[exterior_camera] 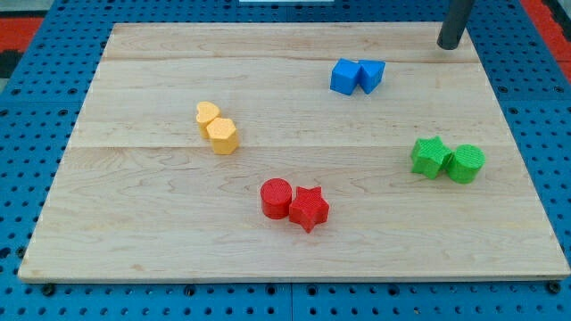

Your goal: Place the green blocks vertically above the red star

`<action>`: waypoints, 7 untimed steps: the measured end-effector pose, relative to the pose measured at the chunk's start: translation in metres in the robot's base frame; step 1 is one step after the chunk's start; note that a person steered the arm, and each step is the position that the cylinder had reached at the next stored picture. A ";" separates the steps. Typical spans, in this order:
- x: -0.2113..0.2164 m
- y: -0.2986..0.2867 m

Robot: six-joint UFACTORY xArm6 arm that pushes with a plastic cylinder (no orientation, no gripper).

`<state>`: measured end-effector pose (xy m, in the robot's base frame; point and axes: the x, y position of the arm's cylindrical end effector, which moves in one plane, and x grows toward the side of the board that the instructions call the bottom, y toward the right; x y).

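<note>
Wooden table [161, 241]: no jaws, only my tip [449, 45] top right, well above green blocks [448, 160], red star [309, 209] lower left of them.

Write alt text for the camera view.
My tip sits at the board's top right, far from the green blocks at the right edge. Red star and red cylinder touch near bottom centre; blue and yellow pairs above.

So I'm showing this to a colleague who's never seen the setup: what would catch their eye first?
Probably the four bright pairs of blocks on the pale wooden board: blue blocks near the view's top, yellow blocks left of centre, green blocks at the right, and a red cylinder touching the red star near the bottom. My tip sits at the top right, clear of all blocks.
</note>
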<state>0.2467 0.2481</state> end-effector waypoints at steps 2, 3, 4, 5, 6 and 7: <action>0.001 0.000; 0.000 -0.002; 0.000 -0.002; 0.000 -0.005; 0.000 -0.022; 0.013 -0.058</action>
<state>0.2600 0.1903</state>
